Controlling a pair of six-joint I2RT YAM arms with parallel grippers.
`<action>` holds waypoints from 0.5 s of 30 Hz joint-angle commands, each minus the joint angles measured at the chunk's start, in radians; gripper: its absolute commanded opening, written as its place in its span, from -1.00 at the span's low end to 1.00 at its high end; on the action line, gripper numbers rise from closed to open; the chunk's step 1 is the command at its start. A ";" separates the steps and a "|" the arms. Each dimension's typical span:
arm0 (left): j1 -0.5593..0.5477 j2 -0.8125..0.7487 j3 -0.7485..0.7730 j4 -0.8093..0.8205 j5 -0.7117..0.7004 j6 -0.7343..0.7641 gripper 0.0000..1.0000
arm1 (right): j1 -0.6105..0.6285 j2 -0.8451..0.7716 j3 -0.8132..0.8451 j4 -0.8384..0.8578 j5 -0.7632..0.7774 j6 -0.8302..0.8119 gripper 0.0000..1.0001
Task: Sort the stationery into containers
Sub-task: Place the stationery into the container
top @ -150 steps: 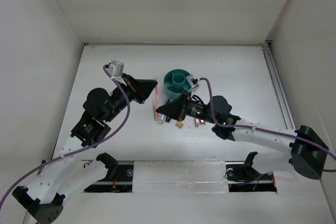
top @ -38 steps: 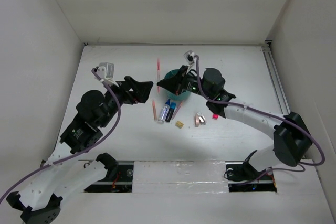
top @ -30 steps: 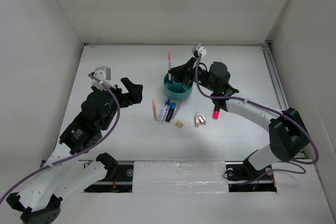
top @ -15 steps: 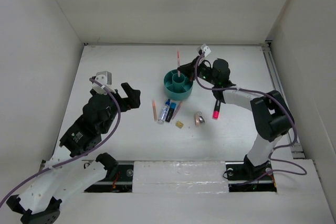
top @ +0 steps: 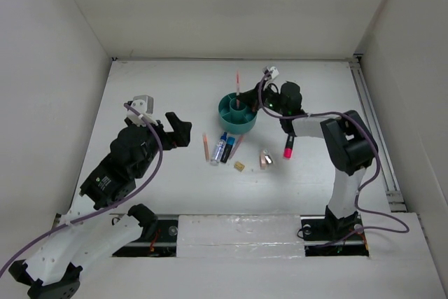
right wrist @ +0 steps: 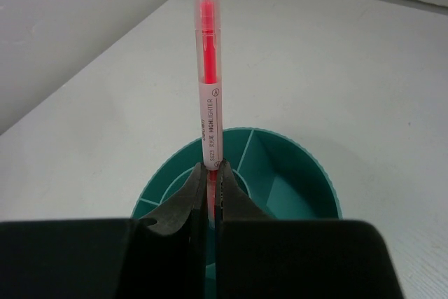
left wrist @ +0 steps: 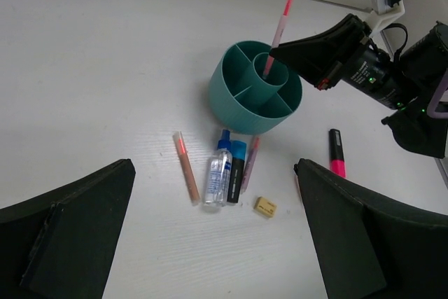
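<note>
Pink pen (right wrist: 208, 103) lettering; right wrist only

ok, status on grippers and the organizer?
Right gripper shut on thin pink highlighter, upright, tip in teal organizer's centre cup. Left gripper open, off to the side. Nothing in the way.

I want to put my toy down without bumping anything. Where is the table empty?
Bare table lies behind the teal organizer up to the back wall, and right of the pink highlighter toward the side rail. It is crowded just in front of the organizer, where pens, clips and a tan block lie together.
</note>
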 commanded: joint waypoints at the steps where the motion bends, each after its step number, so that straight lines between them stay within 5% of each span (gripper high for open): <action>1: -0.004 -0.009 -0.005 0.042 0.026 0.024 1.00 | 0.001 -0.018 -0.025 0.131 -0.017 0.017 -1.00; 9: -0.004 -0.009 -0.005 0.051 0.044 0.034 1.00 | 0.012 -0.018 -0.061 0.160 -0.017 0.026 -0.85; 12: -0.004 -0.018 -0.005 0.051 0.053 0.034 1.00 | 0.012 -0.018 -0.082 0.187 -0.017 0.026 -0.32; 13: -0.004 -0.018 -0.005 0.051 0.053 0.034 1.00 | 0.012 -0.018 -0.097 0.198 -0.017 0.026 0.01; 15: -0.004 -0.018 -0.005 0.051 0.053 0.034 1.00 | 0.012 -0.040 -0.107 0.224 -0.017 0.035 0.18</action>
